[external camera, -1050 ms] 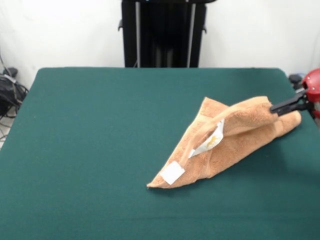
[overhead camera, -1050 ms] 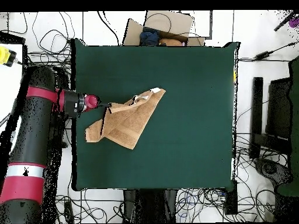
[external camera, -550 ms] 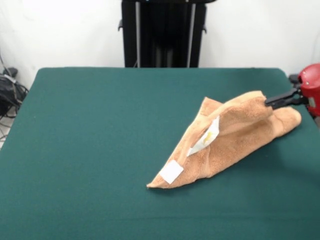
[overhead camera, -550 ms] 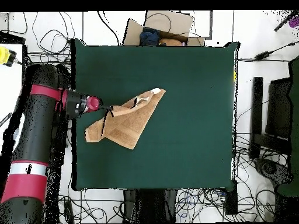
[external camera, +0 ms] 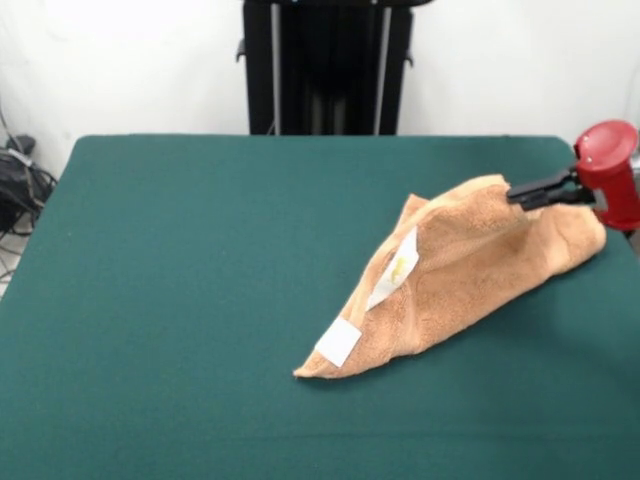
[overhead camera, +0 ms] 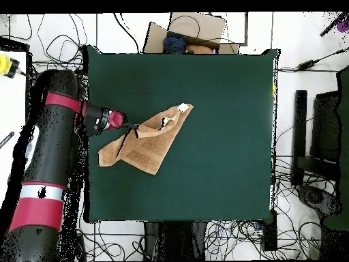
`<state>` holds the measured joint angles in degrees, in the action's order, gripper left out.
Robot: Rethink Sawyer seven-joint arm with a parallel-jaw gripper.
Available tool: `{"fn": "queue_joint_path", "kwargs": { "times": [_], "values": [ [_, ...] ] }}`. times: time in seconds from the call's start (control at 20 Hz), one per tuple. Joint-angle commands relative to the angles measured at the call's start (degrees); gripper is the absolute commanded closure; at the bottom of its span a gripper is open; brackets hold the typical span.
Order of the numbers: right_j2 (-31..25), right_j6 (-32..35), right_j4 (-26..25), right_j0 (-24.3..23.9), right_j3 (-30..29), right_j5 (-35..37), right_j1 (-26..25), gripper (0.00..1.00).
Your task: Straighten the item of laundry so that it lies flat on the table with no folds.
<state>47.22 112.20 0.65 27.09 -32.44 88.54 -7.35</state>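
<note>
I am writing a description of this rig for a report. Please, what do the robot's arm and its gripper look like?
The arm is thick and round, mostly black, with wide red bands and a thin white ring beside one of them. It narrows to a black wrist with a glossy red rounded cap. The gripper is small next to it: slim black fingers projecting from the red cap. No loose cables show on the arm itself.

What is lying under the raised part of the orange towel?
Lower layers of the same towel and the green table. The gripper holds the top fold up like a tent. Whatever is inside that tent is covered, so nothing more can be seen.
</note>
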Motion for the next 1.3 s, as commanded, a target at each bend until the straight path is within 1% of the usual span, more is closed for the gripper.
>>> {"fn": "queue_joint_path", "kwargs": {
  "times": [0.05, 0.2, 0.45, 0.7, 0.85, 1.0, 1.1, 1.3],
  "values": [
    [-1.39, 14.21, 2.54, -3.0, 4.52, 6.27, -2.25, 1.0],
    [-0.03, 13.19, 2.52, -4.13, 9.58, 9.52, -4.05, 1.0],
    [0.99, 13.18, 2.55, -5.22, 14.37, 13.89, -5.39, 1.0],
    [-0.94, 16.68, 3.34, -5.15, 13.86, 14.63, -5.21, 1.0],
    [-1.14, 16.15, 4.01, -6.22, 15.75, 15.78, -5.54, 1.0],
    [-0.99, 15.36, 4.3, -7.41, 15.73, 17.14, -4.4, 1.0],
    [-0.84, 14.66, 4.89, -8.26, 16.82, 18.05, -4.46, 1.0],
    [-1.27, 16.29, 5.53, -8.39, 16.21, 18.53, -4.79, 1.0]
  ]
}}
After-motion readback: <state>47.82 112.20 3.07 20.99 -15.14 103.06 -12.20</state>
